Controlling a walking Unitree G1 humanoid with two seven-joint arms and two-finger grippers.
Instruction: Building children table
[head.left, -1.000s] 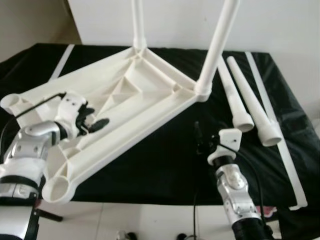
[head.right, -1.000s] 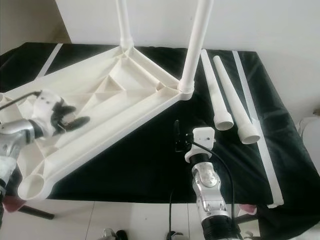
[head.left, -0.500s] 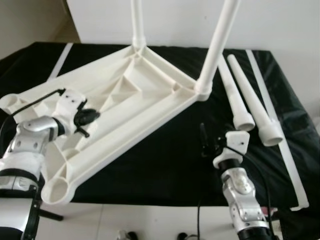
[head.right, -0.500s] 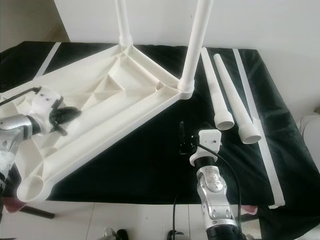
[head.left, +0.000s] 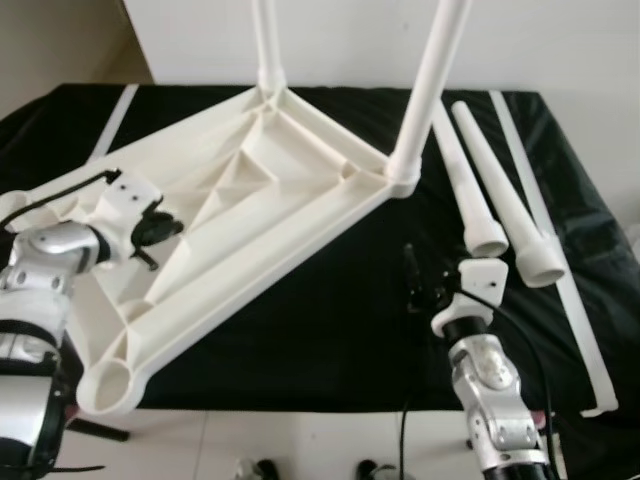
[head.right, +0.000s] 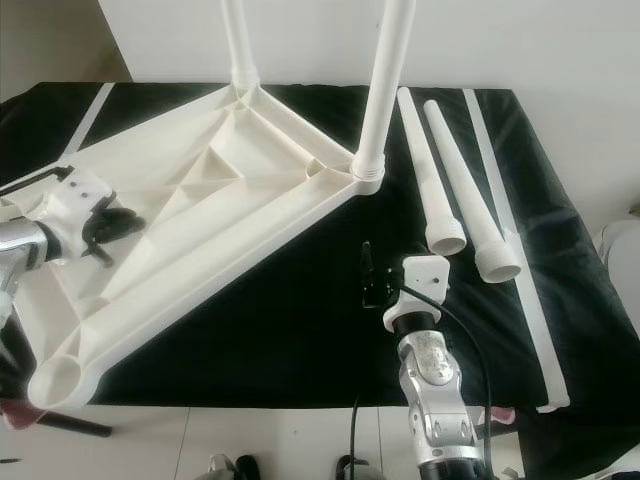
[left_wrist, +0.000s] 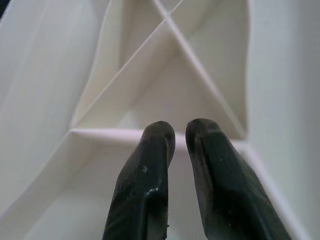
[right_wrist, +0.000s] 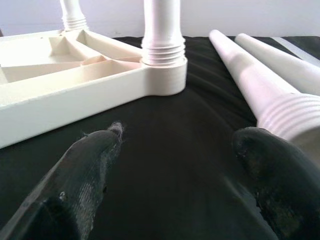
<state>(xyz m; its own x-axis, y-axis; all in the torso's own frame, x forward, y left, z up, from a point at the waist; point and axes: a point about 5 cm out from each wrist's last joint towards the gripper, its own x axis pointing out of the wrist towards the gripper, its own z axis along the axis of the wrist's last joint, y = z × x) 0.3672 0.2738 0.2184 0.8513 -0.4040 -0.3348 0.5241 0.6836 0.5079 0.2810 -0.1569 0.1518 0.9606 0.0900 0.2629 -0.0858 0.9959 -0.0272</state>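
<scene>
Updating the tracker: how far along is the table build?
About halfway. Two legs stand screwed into the upturned tabletop. Two loose legs lie on the black cloth beside it. The right claw is open, low over the cloth near them; the left claw, nearly shut and empty, sits over the tabletop's ribs.

No legible txt or labels anywhere

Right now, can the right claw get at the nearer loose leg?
Probably yes. The right claw is open, low over the black cloth, and the nearer loose leg lies just to its right with bare cloth between. Its threaded end sits by one finger.
</scene>
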